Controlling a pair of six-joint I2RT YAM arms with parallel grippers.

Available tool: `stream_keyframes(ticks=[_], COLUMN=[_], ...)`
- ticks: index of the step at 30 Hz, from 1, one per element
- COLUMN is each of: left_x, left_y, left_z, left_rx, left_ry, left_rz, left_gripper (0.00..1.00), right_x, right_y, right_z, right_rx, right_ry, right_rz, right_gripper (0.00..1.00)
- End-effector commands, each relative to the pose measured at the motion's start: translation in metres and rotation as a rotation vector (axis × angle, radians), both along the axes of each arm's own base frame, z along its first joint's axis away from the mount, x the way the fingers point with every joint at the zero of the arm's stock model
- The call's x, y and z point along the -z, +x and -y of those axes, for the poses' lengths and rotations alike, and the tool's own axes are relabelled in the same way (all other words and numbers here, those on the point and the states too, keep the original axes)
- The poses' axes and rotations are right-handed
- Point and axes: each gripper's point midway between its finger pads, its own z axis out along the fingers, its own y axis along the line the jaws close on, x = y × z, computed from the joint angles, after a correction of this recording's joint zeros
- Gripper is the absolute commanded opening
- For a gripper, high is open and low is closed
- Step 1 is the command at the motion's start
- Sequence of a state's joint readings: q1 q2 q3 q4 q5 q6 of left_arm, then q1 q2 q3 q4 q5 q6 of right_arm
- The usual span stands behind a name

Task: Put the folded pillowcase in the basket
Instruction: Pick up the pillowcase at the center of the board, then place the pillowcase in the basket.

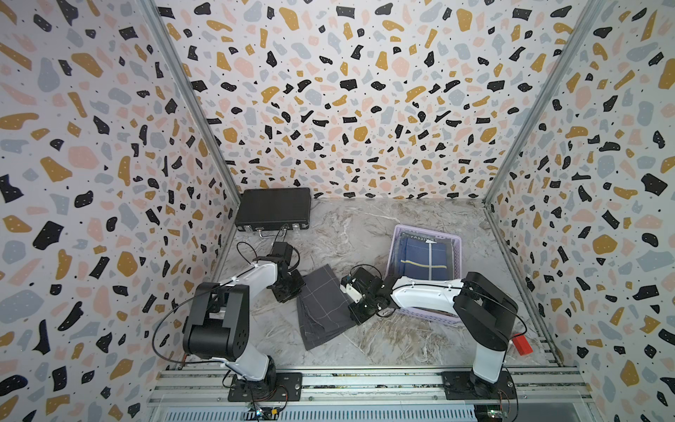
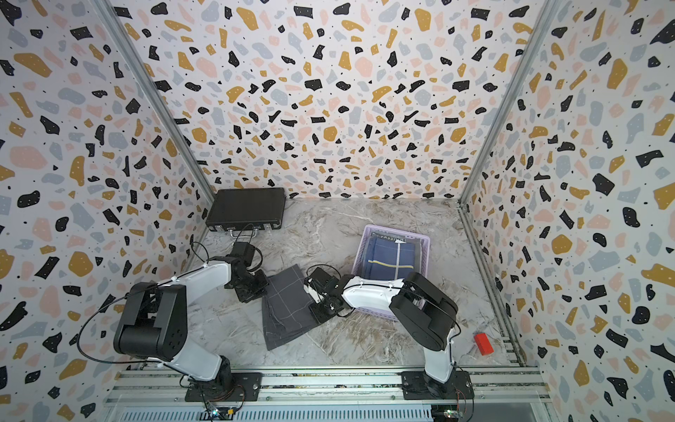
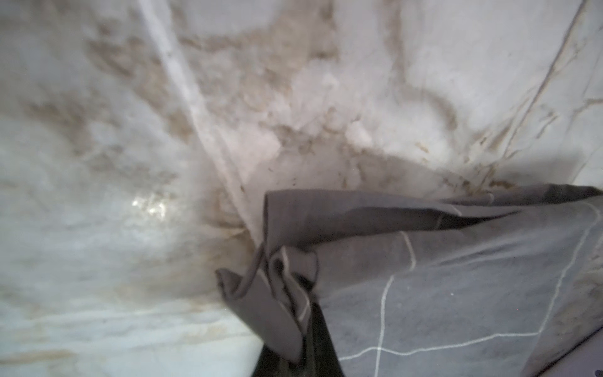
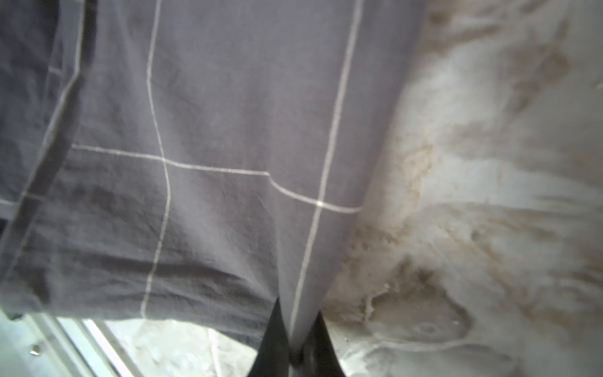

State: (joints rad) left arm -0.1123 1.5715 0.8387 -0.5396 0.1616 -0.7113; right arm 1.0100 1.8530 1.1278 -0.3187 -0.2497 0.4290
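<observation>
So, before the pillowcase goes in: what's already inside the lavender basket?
A folded navy cloth with a yellow stripe fills most of the basket. The right arm covers its near end, and whatever lies under the cloth is hidden.

From above, in both top views, the left gripper and right gripper had their fingertips hidden under their own black housings; we could not see the contact with the pillowcase. Left wrist view: only dark parts of both fingers showed, cut off by the frame, bunched cloth covering the rest. Right wrist view: both fingers ran off the frame, and the pillowcase ahead of them spilled past two sides. The table beyond each gripper was blurred. The right arm masked the wall of the basket behind the right gripper. Lettering on the blue cloth inside was too small for us to read.
</observation>
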Motion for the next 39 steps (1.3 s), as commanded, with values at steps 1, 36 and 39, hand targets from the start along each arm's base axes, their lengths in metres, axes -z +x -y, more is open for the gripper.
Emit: stream_keyframes(ticks=[1, 36, 39], left_x=[-0.001, -0.182, -0.167], left_y=[-0.011, 0.118, 0.127], left_z=[0.005, 0.410, 0.417], left_rx=[0.040, 0.942, 0.918], left_ry=[0.032, -0.330, -0.328], left_rz=[0.005, 0.601, 0.586], left_gripper=[0.00, 0.00, 0.00], right_x=[-0.014, -0.107, -0.085], right_y=[-0.004, 0.036, 0.047], right_z=[0.003, 0.288, 0.290], right_rx=[0.017, 0.759, 0.796], right_ry=[0.026, -0.221, -0.202], right_rz=[-0.005, 0.366, 0.284], right_gripper=[0.00, 0.00, 0.00])
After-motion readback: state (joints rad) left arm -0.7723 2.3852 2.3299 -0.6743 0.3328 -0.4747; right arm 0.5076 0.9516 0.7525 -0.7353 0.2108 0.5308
